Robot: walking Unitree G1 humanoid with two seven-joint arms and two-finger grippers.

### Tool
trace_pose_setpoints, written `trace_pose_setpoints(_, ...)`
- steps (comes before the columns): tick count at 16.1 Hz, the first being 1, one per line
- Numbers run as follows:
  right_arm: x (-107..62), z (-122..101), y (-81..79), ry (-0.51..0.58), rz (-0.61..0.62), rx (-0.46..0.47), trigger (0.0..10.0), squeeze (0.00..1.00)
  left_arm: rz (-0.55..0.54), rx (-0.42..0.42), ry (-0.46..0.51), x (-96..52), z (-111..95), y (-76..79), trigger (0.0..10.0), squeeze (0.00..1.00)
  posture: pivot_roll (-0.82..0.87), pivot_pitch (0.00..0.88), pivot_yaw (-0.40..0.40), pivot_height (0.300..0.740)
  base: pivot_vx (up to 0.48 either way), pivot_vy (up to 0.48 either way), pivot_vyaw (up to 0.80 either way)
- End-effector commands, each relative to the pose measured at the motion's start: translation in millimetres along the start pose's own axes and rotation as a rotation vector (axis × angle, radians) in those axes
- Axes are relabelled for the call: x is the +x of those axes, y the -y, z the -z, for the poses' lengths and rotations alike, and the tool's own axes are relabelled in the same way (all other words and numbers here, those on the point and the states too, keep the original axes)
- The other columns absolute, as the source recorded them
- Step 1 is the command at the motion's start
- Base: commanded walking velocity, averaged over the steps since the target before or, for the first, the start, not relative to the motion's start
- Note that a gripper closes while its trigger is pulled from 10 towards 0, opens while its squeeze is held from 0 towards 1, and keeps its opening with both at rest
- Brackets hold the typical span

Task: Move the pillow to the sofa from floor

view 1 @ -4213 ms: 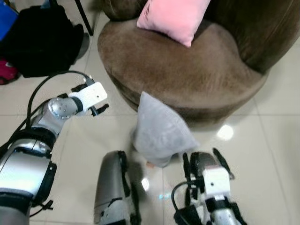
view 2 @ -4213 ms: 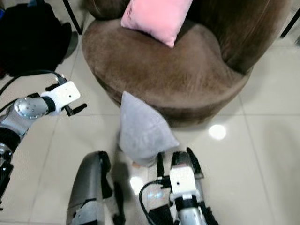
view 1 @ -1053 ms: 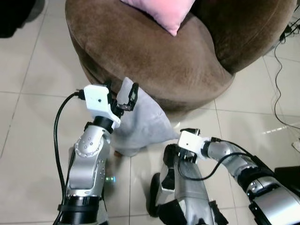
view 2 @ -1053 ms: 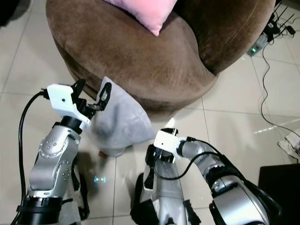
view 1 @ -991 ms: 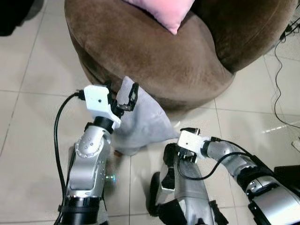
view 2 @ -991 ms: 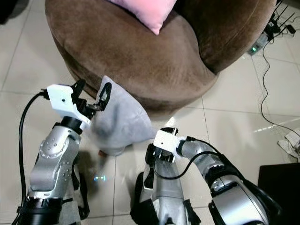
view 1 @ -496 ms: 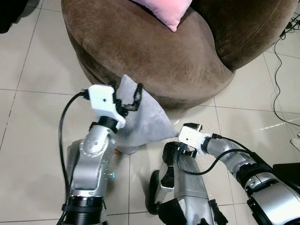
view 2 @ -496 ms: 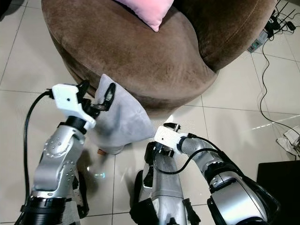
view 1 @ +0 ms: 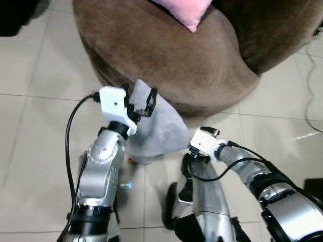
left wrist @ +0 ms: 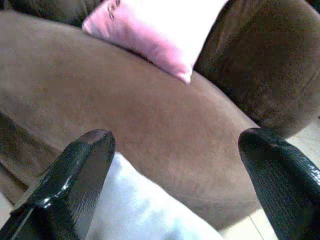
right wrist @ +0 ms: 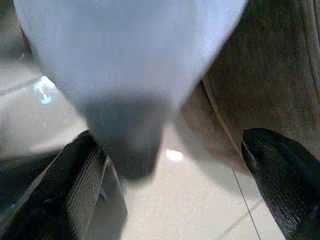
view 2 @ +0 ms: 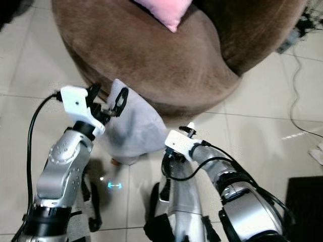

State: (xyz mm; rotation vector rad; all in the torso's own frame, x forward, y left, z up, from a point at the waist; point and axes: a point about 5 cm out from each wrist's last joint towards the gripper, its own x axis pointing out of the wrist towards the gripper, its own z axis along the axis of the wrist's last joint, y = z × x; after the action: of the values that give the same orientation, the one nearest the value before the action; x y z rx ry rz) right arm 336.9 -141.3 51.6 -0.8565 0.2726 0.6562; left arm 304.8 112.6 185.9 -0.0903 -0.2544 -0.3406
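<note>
While the grey pillow [view 1: 154, 132] is standing on the floor [view 1: 35, 131] against the brown sofa [view 1: 166, 55], the left gripper [view 1: 140, 98] is straddling its top corner with fingers spread wide. Further right, the right gripper [right wrist: 170, 200] is gaping wide by the pillow's lower edge.

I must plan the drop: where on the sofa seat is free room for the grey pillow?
The brown sofa seat is bare from its front edge back to the pink pillow. It is crowded below: the grey pillow leans on the sofa front between the left gripper and right gripper.
</note>
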Motion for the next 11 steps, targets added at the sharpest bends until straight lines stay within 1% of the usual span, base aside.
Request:
trace_pose_setpoints(1,-4.6,15.2,-5.1,-0.059,0.011,0.053,10.0,1.0,0.038,-0.016,-0.037,-1.5,7.4,7.7,10.0,0.0,0.15,0.341,-0.184,0.525,0.0,0.0,0.0)
trace_pose_setpoints(6,-1.9,12.4,-7.2,-0.058,0.048,0.087,10.0,1.0,0.057,-0.003,-0.033,1.4,4.1,4.7,10.0,0.0,0.15,0.329,-0.165,0.525,0.0,0.0,0.0)
trace_pose_setpoints(11,-1.8,13.3,-6.5,-0.069,0.071,0.1,10.0,1.0,0.086,-0.001,-0.043,5.2,6.0,7.8,10.0,0.0,0.15,0.305,-0.145,0.525,0.0,0.0,0.0)
